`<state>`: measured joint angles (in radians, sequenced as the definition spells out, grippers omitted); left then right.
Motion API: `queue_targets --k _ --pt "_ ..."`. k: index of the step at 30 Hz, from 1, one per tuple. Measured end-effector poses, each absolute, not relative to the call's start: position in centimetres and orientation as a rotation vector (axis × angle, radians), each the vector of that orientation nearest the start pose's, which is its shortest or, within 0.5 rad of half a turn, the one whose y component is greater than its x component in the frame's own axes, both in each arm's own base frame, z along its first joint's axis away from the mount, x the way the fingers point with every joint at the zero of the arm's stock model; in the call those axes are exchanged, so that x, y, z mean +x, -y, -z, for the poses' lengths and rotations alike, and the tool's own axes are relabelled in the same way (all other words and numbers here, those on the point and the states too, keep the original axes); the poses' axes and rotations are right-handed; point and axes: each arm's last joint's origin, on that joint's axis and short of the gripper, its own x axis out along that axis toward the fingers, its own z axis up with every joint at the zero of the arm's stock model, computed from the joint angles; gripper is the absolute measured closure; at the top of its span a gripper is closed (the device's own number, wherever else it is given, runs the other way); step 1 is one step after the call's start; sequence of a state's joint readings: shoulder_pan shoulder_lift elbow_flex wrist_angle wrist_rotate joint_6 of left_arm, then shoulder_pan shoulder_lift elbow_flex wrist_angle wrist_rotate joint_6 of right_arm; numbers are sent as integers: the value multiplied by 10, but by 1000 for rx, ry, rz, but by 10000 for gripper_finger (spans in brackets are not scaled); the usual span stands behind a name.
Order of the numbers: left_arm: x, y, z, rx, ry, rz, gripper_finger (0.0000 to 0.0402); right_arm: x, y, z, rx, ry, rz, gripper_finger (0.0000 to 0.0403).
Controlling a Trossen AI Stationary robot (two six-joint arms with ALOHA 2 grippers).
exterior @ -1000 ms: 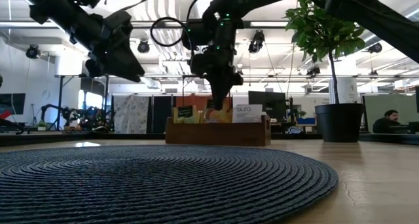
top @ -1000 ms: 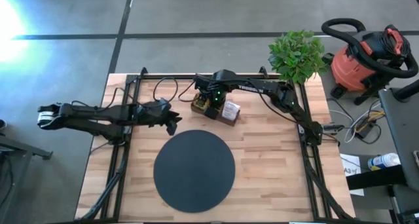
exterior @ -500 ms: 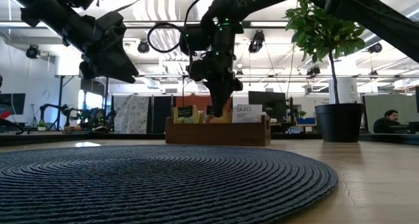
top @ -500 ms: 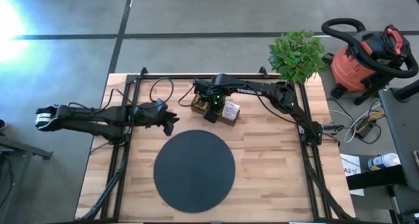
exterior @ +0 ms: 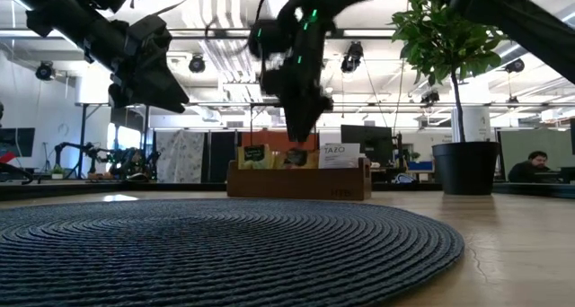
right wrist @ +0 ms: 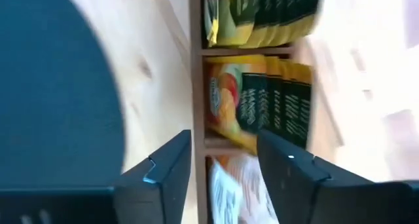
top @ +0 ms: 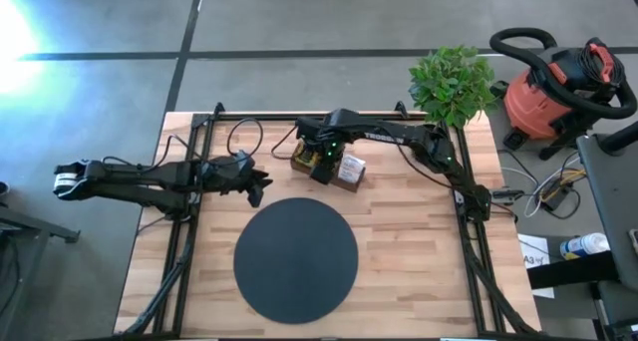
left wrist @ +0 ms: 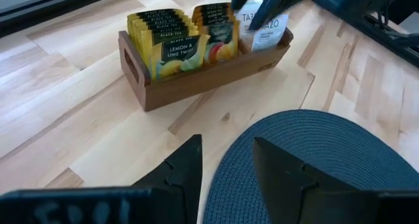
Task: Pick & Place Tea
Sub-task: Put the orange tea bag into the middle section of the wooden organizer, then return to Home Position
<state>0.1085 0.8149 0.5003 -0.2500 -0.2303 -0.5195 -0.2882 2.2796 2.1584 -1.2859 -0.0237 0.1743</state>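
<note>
Wooden worktop (top: 419,251) carrying black disc (top: 295,258), then wooden tray (left wrist: 196,76). Tea (left wrist: 171,40) standing upright in tray; sachets likely light, thin, crushable, so pinching top edge. Right pincer (right wrist: 221,175) hovering above, spread, empty. Left pincer (left wrist: 226,165) waiting apart, spread.

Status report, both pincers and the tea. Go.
Right pincer open above wooden tray, empty. Left pincer open, waiting near mat. Tea sachets all in tray. Nothing obstructing.
</note>
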Motion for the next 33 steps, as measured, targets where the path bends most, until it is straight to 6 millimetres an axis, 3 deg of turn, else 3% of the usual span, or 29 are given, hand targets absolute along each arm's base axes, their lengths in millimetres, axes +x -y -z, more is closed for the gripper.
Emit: queue_targets --k 6,11,15,20,23,29,33 --pt "169 -25 -226 -456 -471 -468 273 416 105 -308 316 -1247 297 222" --pt "168 -15 -224 -609 -573 -271 273 379 55 -368 191 -1124 207 226" --pt "162 -8 -225 -608 -533 -158 273 337 19 -390 113 -1028 361 230" --pt "145 3 -222 -554 -382 95 273 283 -15 -379 233 -850 395 231" --pt "133 4 -222 -502 -234 168 273 259 -25 -357 338 -759 391 228" --pt "105 2 -218 -438 -114 136 273 228 -24 -330 457 -581 371 229" --pt "89 0 -211 -429 -91 52 273 214 -20 -308 450 -574 376 233"
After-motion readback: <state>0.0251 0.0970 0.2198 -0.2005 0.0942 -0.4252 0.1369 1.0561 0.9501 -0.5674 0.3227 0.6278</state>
